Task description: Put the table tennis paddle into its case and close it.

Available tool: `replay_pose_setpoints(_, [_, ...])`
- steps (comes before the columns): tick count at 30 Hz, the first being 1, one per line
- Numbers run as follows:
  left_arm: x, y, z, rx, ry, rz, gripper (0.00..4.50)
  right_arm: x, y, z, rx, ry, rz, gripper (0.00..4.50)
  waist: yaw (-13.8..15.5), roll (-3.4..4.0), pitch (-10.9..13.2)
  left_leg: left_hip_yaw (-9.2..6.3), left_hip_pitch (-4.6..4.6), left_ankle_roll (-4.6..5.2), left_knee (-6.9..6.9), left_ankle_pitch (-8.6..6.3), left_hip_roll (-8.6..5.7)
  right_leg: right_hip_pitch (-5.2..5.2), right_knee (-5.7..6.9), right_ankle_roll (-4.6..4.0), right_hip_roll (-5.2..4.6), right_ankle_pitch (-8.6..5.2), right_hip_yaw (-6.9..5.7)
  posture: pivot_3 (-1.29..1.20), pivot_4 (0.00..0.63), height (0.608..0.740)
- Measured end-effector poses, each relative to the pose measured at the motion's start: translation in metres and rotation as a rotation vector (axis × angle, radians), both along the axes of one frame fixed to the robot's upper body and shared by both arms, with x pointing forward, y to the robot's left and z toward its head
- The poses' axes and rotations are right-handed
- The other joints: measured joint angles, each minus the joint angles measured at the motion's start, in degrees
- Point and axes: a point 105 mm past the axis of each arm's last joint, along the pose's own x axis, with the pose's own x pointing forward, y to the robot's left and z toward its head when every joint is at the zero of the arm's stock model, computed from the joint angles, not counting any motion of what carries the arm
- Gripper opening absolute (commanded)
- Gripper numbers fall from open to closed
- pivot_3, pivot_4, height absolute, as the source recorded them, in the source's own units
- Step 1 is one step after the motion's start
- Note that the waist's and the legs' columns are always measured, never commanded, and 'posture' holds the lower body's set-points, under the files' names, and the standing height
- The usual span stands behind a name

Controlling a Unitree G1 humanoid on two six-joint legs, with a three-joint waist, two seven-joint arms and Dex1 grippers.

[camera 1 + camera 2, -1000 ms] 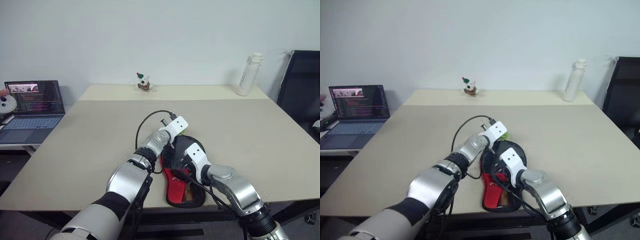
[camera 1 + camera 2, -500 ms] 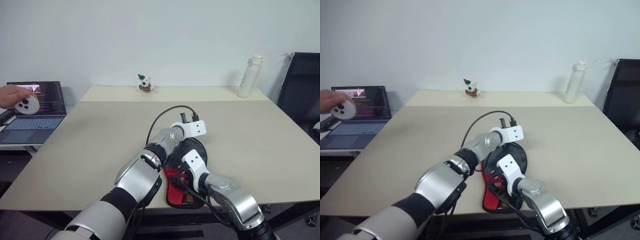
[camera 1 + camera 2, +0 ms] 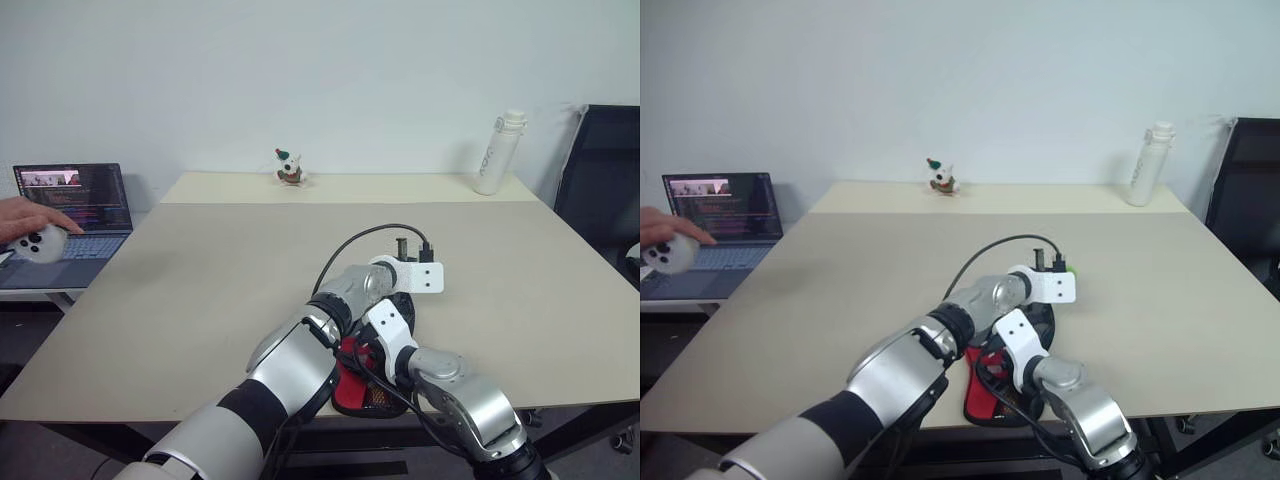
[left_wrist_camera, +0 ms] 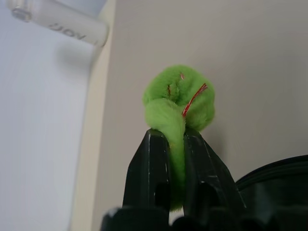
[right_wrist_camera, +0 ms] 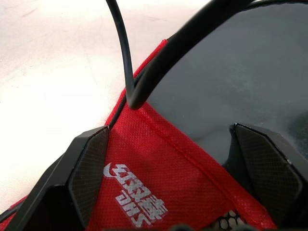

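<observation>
The case [image 3: 372, 392] lies near the table's front edge, black with a red panel [image 5: 159, 178] and a white logo [image 5: 134, 195]. My right gripper [image 5: 168, 137] hovers open just above that panel, one finger on each side. My left arm reaches across the case to its far right side. There my left gripper [image 4: 175, 132] is shut on a fuzzy green soft toy, held above the bare table just past the case's black rim [image 4: 279, 178]. The paddle is hidden. A black cable [image 5: 122, 57] loops over the case.
The beige table [image 3: 200, 270] carries a white bottle [image 3: 497, 152] at the far right and a small figurine [image 3: 288, 167] at the far middle. A laptop [image 3: 70, 205] stands on a side desk at the left, where a person's hand [image 3: 30, 222] holds a round white object. A black chair [image 3: 600, 170] is at the right.
My left arm has swung to the right across the case, carrying the green soft toy, and its wrist has rolled. A person's hand has come in by the laptop. My right gripper stays put.
</observation>
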Motion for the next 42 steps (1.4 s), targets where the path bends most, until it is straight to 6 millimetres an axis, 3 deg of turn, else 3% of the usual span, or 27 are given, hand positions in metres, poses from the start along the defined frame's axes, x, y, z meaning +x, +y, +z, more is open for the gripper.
replay_pose_setpoints(6, [0.001, 0.006, 0.000, -0.043, 0.080, 0.009, 3.17, 0.004, 0.006, 0.000, 0.004, 0.014, 0.025, 4.50, -0.4, 0.03, -0.1, 0.05, 0.07, 0.00, 0.00, 0.00, 0.05, 0.00, 0.04, 0.01, 0.04, 0.01, 0.04, 0.00, 0.150, 0.740])
replay_pose_setpoints(16, [0.024, 0.037, 0.038, -0.399, 0.191, 0.158, 3.17, 0.018, 0.007, 0.007, 0.024, 0.036, 0.046, 4.50, -1.0, 0.04, -0.2, 0.07, 0.17, 0.00, 0.02, 0.00, 0.07, 0.04, 0.17, 0.08, 0.05, 0.05, 0.04, 0.00, 0.150, 0.740])
replay_pose_setpoints(21, [0.033, 0.064, 0.066, -0.627, 0.281, 0.163, 3.17, 0.001, -0.013, 0.020, 0.047, 0.083, 0.060, 4.50, -0.6, 0.05, -0.2, 0.04, -0.15, -0.07, -0.03, -0.04, 0.02, -0.15, -0.02, 0.07, 0.03, 0.04, 0.04, 0.00, 0.150, 0.740])
replay_pose_setpoints(24, [0.035, 0.084, 0.072, -0.707, 0.366, 0.145, 3.17, -0.007, -0.026, 0.033, 0.073, 0.095, 0.061, 4.50, -0.6, 0.06, -0.1, 0.04, -0.22, -0.13, -0.07, -0.08, 0.03, -0.24, -0.05, 0.07, 0.04, 0.03, 0.04, 0.00, 0.150, 0.740])
replay_pose_setpoints(29, [0.021, 0.119, 0.037, -0.761, 0.687, 0.057, 3.17, -0.022, -0.058, 0.081, 0.096, -0.031, 0.100, 4.50, -0.7, 0.13, 0.0, 0.03, -0.19, -0.13, -0.16, -0.09, 0.07, -0.25, -0.07, 0.04, 0.07, 0.00, 0.01, 0.00, 0.150, 0.740])
replay_pose_setpoints(34, [-0.007, 0.143, 0.009, -0.664, 0.883, -0.079, 3.17, -0.019, -0.098, 0.093, -0.014, -0.063, 0.072, 4.50, -0.5, 0.14, 0.1, 0.07, -0.19, -0.13, -0.15, -0.09, 0.06, -0.24, -0.06, -0.01, 0.06, -0.02, 0.05, 0.00, 0.150, 0.740])
replay_pose_setpoints(38, [-0.029, 0.148, -0.019, -0.539, 0.993, -0.140, 3.17, 0.005, -0.138, 0.097, -0.157, -0.135, -0.019, 4.50, -0.3, 0.14, 0.1, 0.15, -0.18, -0.12, -0.13, -0.09, 0.06, -0.24, -0.08, -0.01, 0.05, -0.02, 0.11, 0.00, 0.150, 0.740])
replay_pose_setpoints(42, [-0.047, 0.144, -0.048, -0.364, 1.015, -0.179, 3.17, 0.036, -0.155, 0.094, -0.259, -0.210, -0.042, 4.50, -0.4, 0.13, 0.1, 0.21, -0.13, -0.11, -0.10, -0.09, 0.09, -0.25, -0.03, -0.01, 0.08, -0.02, 0.16, 0.00, 0.150, 0.740])
